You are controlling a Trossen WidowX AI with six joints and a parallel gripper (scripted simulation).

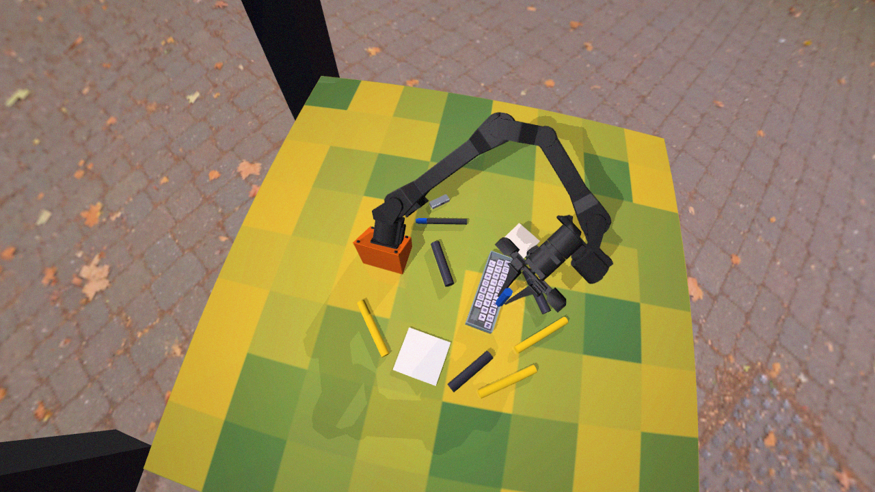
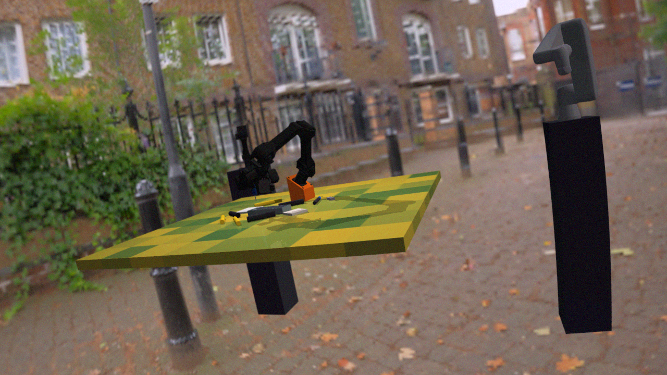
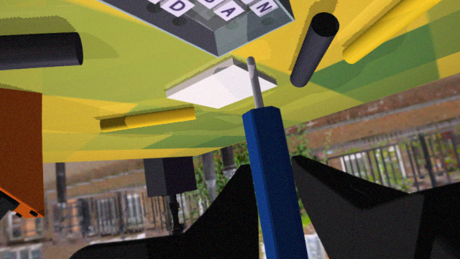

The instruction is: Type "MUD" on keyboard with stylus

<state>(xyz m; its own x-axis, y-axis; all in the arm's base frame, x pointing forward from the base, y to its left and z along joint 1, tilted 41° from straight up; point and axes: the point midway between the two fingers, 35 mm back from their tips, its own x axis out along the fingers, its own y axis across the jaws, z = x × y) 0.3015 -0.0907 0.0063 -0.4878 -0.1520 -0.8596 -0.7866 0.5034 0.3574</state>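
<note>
My claw (image 3: 267, 201) is clamped on the blue stylus (image 3: 271, 173), whose thin grey tip (image 3: 254, 80) sticks out past my black fingers. Seen from the top, I hang over the right side of the keyboard (image 1: 491, 291), with the stylus (image 1: 503, 297) crossing above its lower keys; I cannot tell whether the tip touches a key. From the wrist, the keyboard's near corner (image 3: 219, 32) shows with the keys D, A and N, and the tip appears just past that corner, against the white pad (image 3: 219, 84).

The keyboard lies flat on the checked worktop (image 1: 342, 391), running diagonally. Around it lie yellow rods (image 1: 540, 333), dark rods (image 1: 441, 262), and the white pad (image 1: 422, 355). A second blue-tipped pen (image 1: 441, 221) lies near my orange base (image 1: 383, 251), well apart from the keyboard.
</note>
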